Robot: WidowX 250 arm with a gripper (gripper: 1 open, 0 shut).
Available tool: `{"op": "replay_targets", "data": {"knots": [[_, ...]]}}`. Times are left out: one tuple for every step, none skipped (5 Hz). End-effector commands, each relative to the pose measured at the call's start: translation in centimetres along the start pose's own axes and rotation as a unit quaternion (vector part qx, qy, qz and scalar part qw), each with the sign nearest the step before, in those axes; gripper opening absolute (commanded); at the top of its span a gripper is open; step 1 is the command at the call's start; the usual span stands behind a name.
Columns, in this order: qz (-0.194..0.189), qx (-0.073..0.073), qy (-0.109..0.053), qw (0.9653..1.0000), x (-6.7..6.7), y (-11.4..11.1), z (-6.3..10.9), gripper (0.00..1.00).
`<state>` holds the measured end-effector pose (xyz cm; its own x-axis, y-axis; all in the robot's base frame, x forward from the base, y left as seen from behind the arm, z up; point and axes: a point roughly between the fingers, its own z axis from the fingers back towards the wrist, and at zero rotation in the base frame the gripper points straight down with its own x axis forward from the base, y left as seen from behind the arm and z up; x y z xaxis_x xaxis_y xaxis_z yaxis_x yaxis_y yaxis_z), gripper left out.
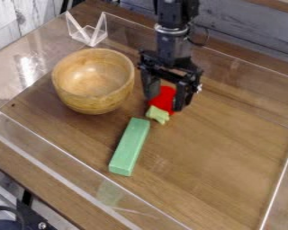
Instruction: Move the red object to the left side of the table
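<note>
The red object (167, 97) lies on the table (230, 153) near its middle, its pale yellow-green stub (158, 115) pointing toward the front. My gripper (168, 92) points straight down over it and has closed on it, one dark finger (147, 83) on each side of the red toy. The fingers grip it, and they hide part of the red body.
A wooden bowl (94, 79) sits to the left of the gripper. A long green block (130, 145) lies just in front of the red toy. Low clear acrylic walls (62, 175) edge the tabletop, and a clear folded piece (86, 29) stands at the back left.
</note>
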<state>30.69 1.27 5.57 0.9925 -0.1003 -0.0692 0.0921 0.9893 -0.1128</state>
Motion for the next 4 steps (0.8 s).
{"op": "replay_targets", "data": {"knots": [[-0.004, -0.006, -0.030, 0.9995, 0.94, 0.48, 1.62, 1.00], [-0.008, -0.017, -0.033, 0.9993, 0.90, 0.47, 1.78, 1.00], [-0.012, -0.027, -0.036, 0.9989, 0.80, 0.12, 1.85, 1.00], [-0.015, -0.033, -0.038, 0.9986, 0.70, -0.17, 1.87, 1.00]]}}
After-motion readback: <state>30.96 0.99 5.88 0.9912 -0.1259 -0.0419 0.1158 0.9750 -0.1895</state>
